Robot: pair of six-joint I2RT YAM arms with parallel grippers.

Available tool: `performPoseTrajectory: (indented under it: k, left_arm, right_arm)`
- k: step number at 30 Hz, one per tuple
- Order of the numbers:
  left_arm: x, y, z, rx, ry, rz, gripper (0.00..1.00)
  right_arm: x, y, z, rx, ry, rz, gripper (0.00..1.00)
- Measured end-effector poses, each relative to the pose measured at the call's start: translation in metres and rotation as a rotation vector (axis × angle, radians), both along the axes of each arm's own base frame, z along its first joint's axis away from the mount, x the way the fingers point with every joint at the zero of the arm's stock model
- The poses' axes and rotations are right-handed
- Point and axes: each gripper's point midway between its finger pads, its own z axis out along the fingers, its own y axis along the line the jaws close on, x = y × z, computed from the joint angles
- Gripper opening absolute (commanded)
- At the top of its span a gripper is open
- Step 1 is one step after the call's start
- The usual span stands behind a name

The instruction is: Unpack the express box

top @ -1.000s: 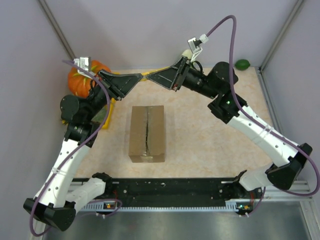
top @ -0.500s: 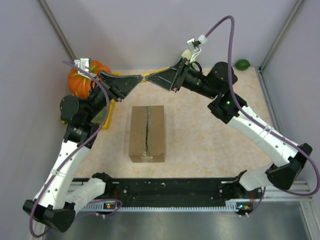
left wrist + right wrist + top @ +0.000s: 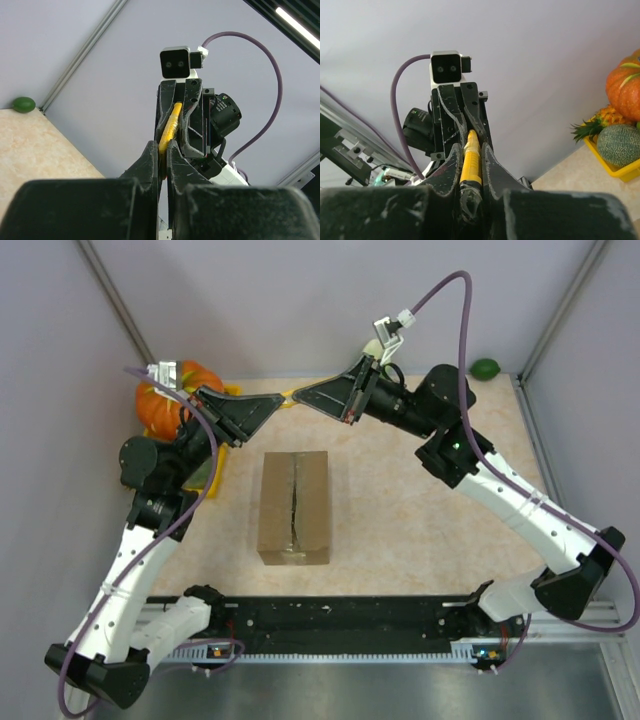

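A: Checking the express box [image 3: 294, 507] first. Sitting flat on the table [image 3: 420, 530], abt centre, just ahead of the arm bases, well apart from both grippers.

B: Seeing plain brown corrugated cardbd, rectangular, top flaps lying shut. Noticing a dark seam running down the middle of the top, w/ a paler glossy patch at its near end. Not telling whether tape or label.

A: Reading any writing or brand?

B: Not managing to read anything from the top cam. Too small.

A: Pointing which way?

B: Lying w/ long axis running near-to-far, i.e. from the bases twd the back wall. Seam following the same line. Sitting nearly square to the table edge, showing a short end to the bases.

A: Checking the left gripper [image 3: 283, 399] now.

B: Hovering past the far end of the box, clamped tight on one end of a yellow tool [image 3: 470, 155].

A: Moving on to the right gripper [image 3: 299, 396].

B: Facing the left one tip to tip, pinched closed on the other end of the same tool. Confirming from both wrist cams: seeing fingers pressed on the yellow body from either side.

A: Also noting an orange pumpkin [image 3: 152, 412] at the far left corner, a small green fruit [image 3: 485, 368] at the far right, and a yellow tray [image 3: 620, 172] holding a melon [image 3: 619, 145].
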Motion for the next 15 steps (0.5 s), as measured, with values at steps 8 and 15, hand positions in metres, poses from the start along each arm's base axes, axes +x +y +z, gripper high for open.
performPoseTrajectory:
  k: [8,15]
  left_arm:
    - [0.004,0.000,-0.006,0.012,0.024,0.007,0.74]
    - [0.020,0.004,-0.034,0.100,0.112,0.080,0.89]
  right_arm:
    - [0.003,-0.005,-0.004,-0.012,0.009,-0.031,0.00]
    - [0.019,-0.028,-0.025,-0.116,-0.011,-0.188,0.00]
